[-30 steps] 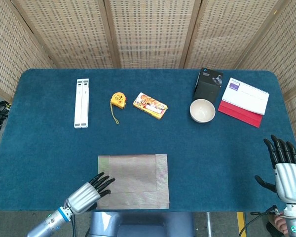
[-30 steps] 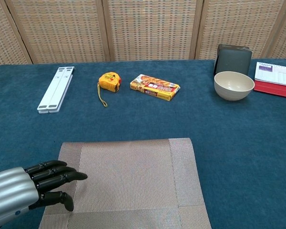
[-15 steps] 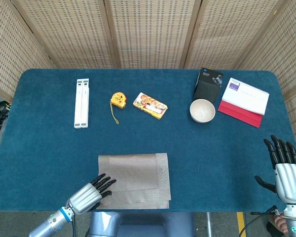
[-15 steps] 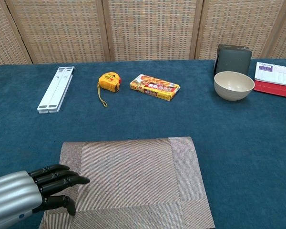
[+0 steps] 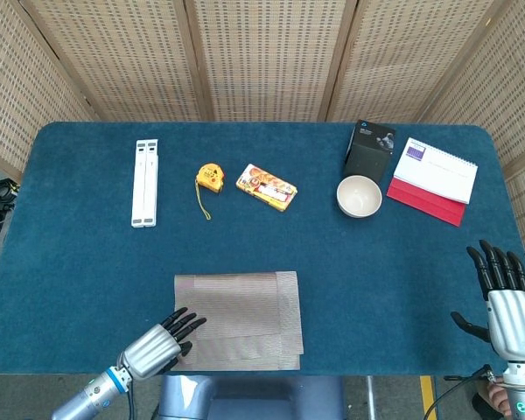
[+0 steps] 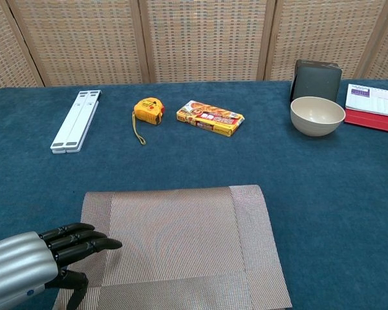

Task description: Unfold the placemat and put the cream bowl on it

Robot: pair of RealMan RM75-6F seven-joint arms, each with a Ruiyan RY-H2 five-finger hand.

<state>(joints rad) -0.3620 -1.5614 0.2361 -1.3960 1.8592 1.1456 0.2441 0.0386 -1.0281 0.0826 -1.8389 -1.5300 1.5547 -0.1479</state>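
The grey woven placemat [image 5: 238,318] lies folded near the table's front edge, a narrow strip of its lower layer showing along the near side [image 6: 181,294]. My left hand [image 5: 162,340] reaches in from the lower left with its fingers [image 6: 84,237] stretched flat over the mat's left border and the thumb angled down by the near-left corner; I see nothing gripped. The cream bowl [image 5: 359,195] [image 6: 317,115] stands upright and empty at the back right. My right hand [image 5: 506,302] hovers at the table's near right corner, fingers spread, far from both.
Beside the bowl stand a black box [image 5: 369,150] and a red-and-white calendar [image 5: 433,179]. Along the back lie a white folded stand [image 5: 144,182], a yellow tape measure [image 5: 208,178] and a small orange packet [image 5: 266,187]. Blue cloth lies bare between mat and bowl.
The placemat has shifted and skewed slightly, its near edge drawing in. My left hand has moved slightly to the right and its thumb has dropped. The right hand is still.
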